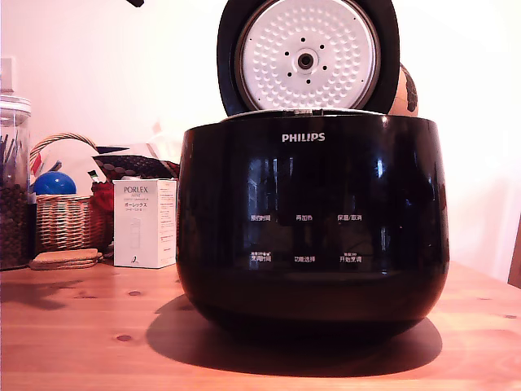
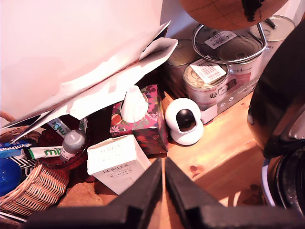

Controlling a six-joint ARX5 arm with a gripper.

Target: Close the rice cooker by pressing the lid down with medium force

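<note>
Exterior view. One rice cooker (image 1: 313,224), centred on the wooden bench (image 1: 81,342), PHILIPS logo facing the camera. One lid (image 1: 308,55), hinged at the far side and standing upright, dimpled silver inner disc facing forward; fully open, so not yet pressed down. Only the pincer's dark tip visible here, at the top edge, left of the lid. At the exterior view's left: one white PORLEX box (image 1: 144,222) just beside the cooker, one wicker basket (image 1: 65,218) with one blue ball (image 1: 54,183) in it, one glass jar (image 1: 14,183) at the frame edge. Clutter kept to the far left, leaving room around the cooker.

Wrist view. One pincer (image 2: 163,177), jaws brought together with only a thin slit between them, holding nothing; judged suited to pushing rather than grasping. Looking down over the clutter beside the cooker: same PORLEX box (image 2: 119,162), one floral tissue box (image 2: 140,119), one small white camera (image 2: 184,121), several tins (image 2: 224,62), exact count uncertain. Black lid edge (image 2: 281,100) close by, toward the pincer's side, judged within reach for the press.
</note>
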